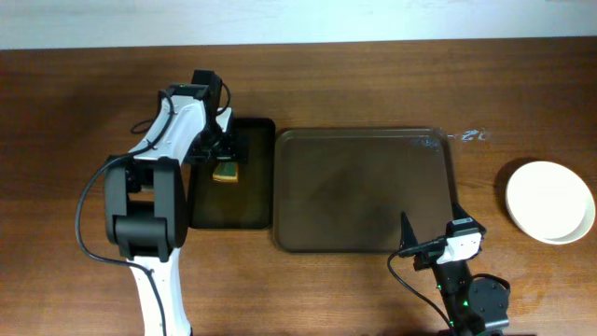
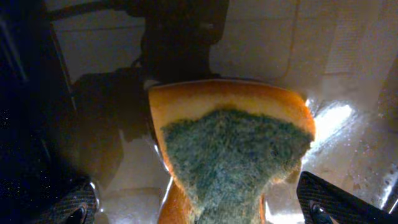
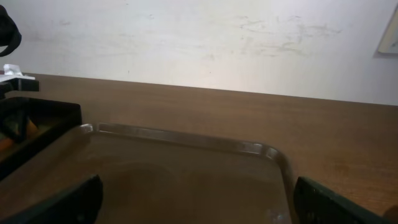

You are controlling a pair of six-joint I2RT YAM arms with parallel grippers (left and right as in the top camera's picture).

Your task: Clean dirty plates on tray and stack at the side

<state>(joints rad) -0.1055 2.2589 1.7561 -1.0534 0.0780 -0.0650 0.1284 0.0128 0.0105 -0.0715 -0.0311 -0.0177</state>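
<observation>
White plates (image 1: 550, 201): I see them stacked on desk (image 1: 93, 112), R of tray (image 1: 364, 191).
R end effector (image 1: 416, 242): open, empty; nearer arm, plates off to its R.
L end effector (image 1: 222, 154): open over sponge (image 1: 226, 173).

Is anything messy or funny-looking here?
A little. Shiny streaks mark the brown tray at its far right corner, and they carry on over the table just beyond it. They look like wet smears, though they might only be glare. Nothing else looks odd.
</observation>
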